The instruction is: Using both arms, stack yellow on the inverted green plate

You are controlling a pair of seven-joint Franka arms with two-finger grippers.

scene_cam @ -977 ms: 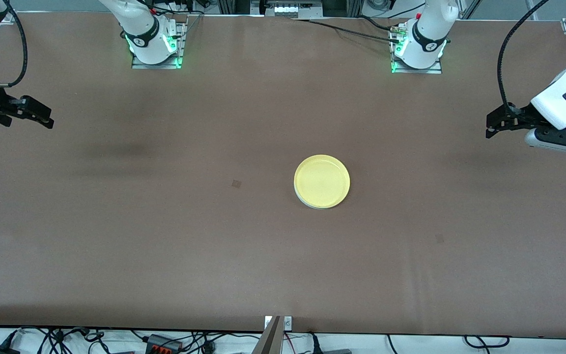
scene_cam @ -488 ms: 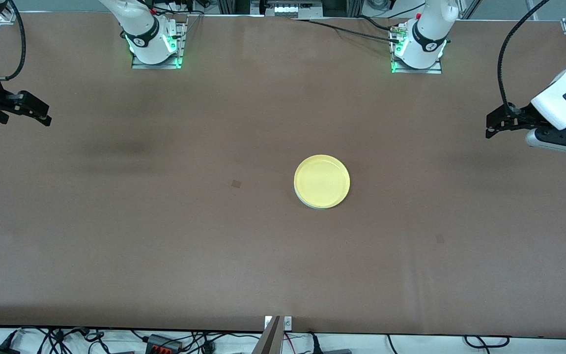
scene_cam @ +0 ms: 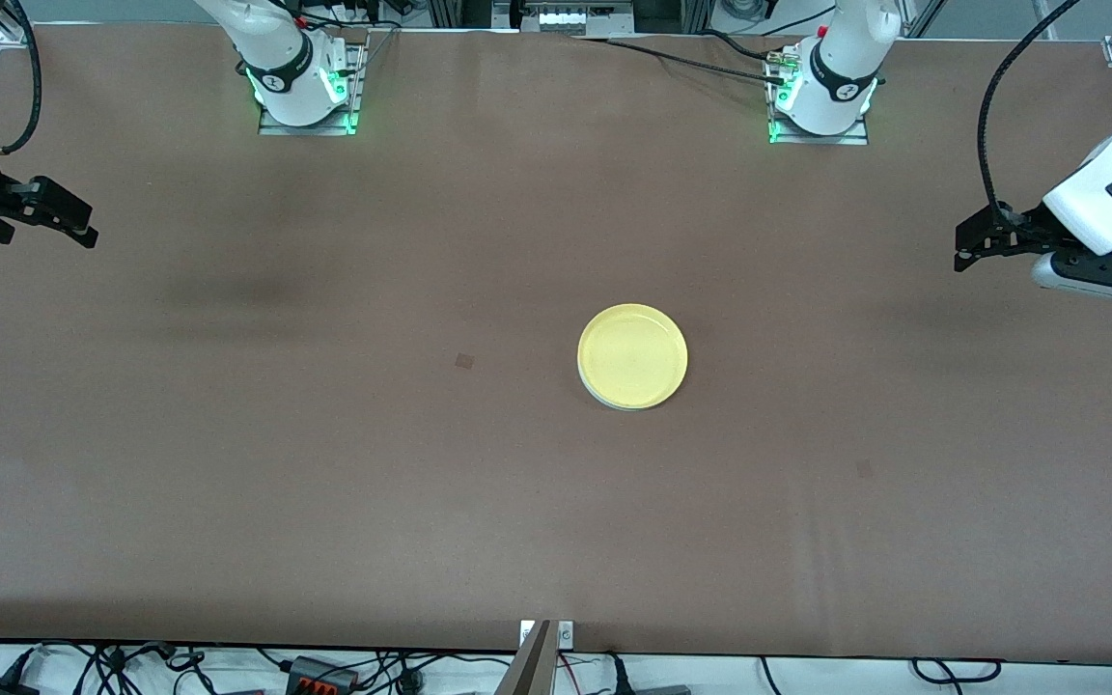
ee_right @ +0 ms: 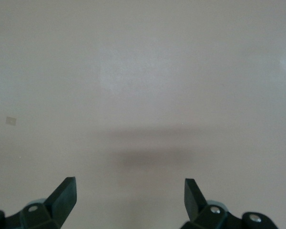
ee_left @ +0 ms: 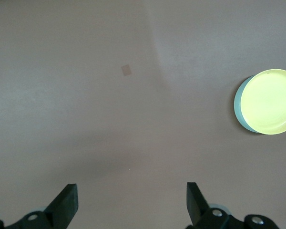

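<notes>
You see the yellow plate (scene_cam: 632,355) sitting on the green plate (scene_cam: 604,397), whose pale rim shows just under its edge, near the middle of the brown counter (scene_cam: 324,434). Your left hand (scene_cam: 967,249) hangs over the counter's end by the left arm, fingers spread wide and holding nothing. Your right hand (scene_cam: 81,232) hangs over the right arm's end, equally wide apart and empty, both well apart from the stack.
</notes>
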